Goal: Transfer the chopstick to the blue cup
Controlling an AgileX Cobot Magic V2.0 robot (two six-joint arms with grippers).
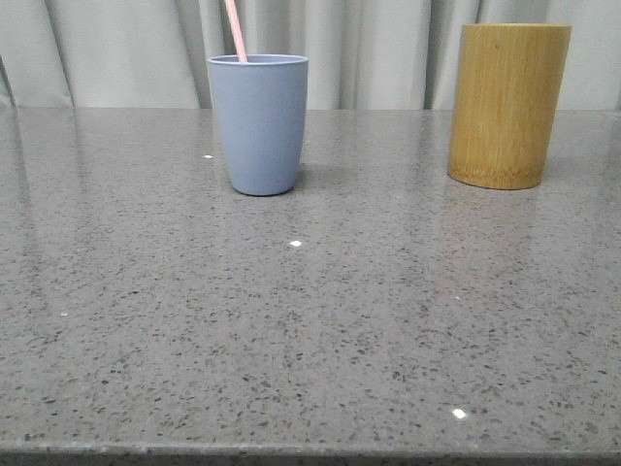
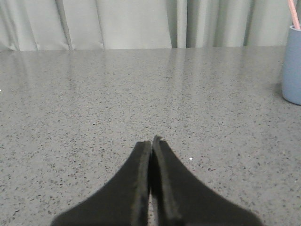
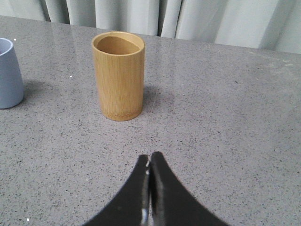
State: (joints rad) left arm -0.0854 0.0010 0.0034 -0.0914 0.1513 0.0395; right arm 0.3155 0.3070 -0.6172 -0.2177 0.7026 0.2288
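Observation:
The blue cup stands on the table at the back left of centre. A pale pink chopstick leans out of its top; only the upper end shows. The cup's edge and the chopstick also show in the left wrist view, and the cup's side in the right wrist view. My left gripper is shut and empty, low over bare table, well away from the cup. My right gripper is shut and empty, short of the bamboo holder. Neither gripper shows in the front view.
A taller yellow-brown bamboo cylinder stands at the back right; in the right wrist view its inside looks empty. The grey speckled table ends at a front edge. Pale curtains hang behind.

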